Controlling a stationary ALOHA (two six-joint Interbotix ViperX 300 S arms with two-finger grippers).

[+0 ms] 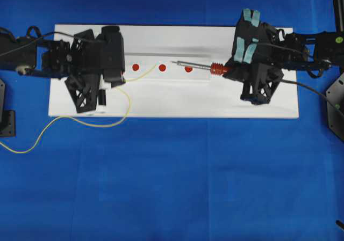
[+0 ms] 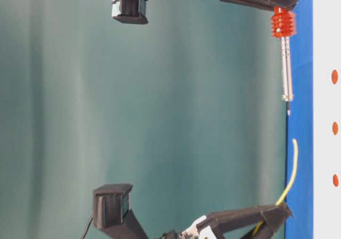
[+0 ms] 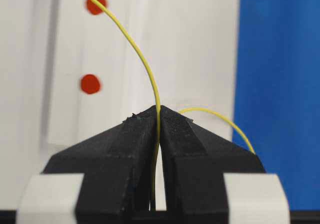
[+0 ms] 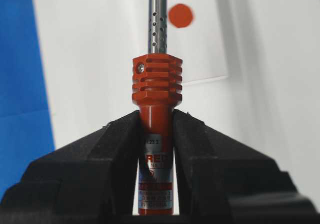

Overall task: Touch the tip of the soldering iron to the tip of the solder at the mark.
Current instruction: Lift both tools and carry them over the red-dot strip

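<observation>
Left wrist view, bottom of frame: left gripper (image 3: 159,129) clenched on the solder (image 3: 142,62), wire arcing up to its tip at the upper-left red dot (image 3: 96,4). Right wrist view: right gripper (image 4: 156,134) clamped on the soldering iron (image 4: 157,92), shaft running off the top edge beside a red dot (image 4: 180,15). Overhead: iron tip at frame centre, solder tip just left of it, apart, both above the white board (image 1: 172,104) on the blue bench (image 1: 172,187).

The iron (image 4: 157,134) has a shiny perforated metal shaft and a glossy ribbed red body with a paper label. The solder (image 3: 142,59) is a smooth yellow wire. Both tools look matt black plastic. The board (image 1: 161,99) is matt white, the tabletop (image 1: 172,187) blue cloth.
</observation>
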